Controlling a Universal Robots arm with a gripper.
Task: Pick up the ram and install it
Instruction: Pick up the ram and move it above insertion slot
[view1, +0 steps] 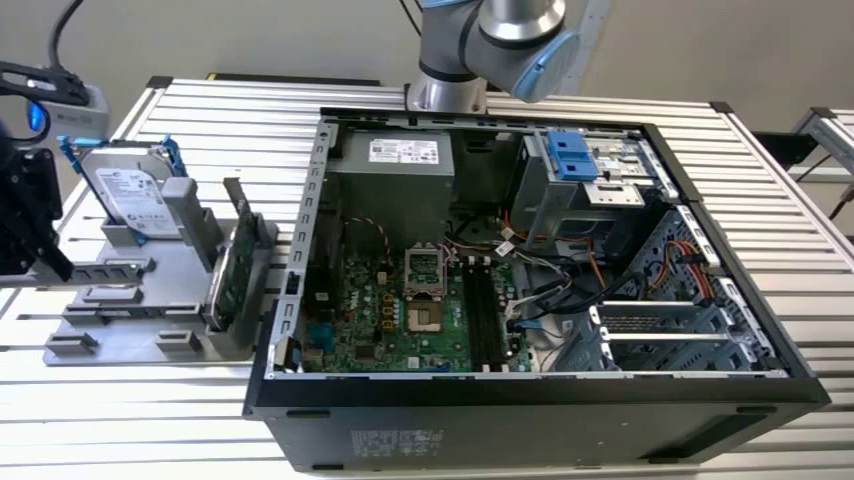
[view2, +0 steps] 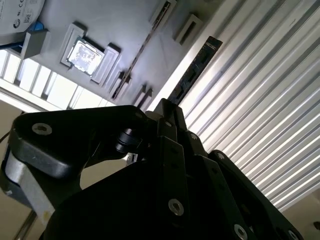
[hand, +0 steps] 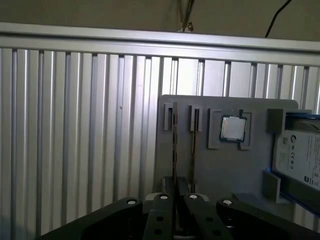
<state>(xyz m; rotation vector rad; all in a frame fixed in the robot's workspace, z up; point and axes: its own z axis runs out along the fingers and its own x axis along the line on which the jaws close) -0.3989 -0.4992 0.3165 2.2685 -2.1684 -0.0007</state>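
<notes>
Here, pinching the ram (view2: 191, 74) by its flat faces in narrow jaws, upright in the end slot of the grey holder tray (hand: 215, 170), apparently stood on edge for exactly such a grip.

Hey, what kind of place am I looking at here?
Probably a robotics lab bench for computer assembly: a robot arm at a slatted aluminium table, an open computer case showing its motherboard, and a grey fixture holding a hard drive.
</notes>
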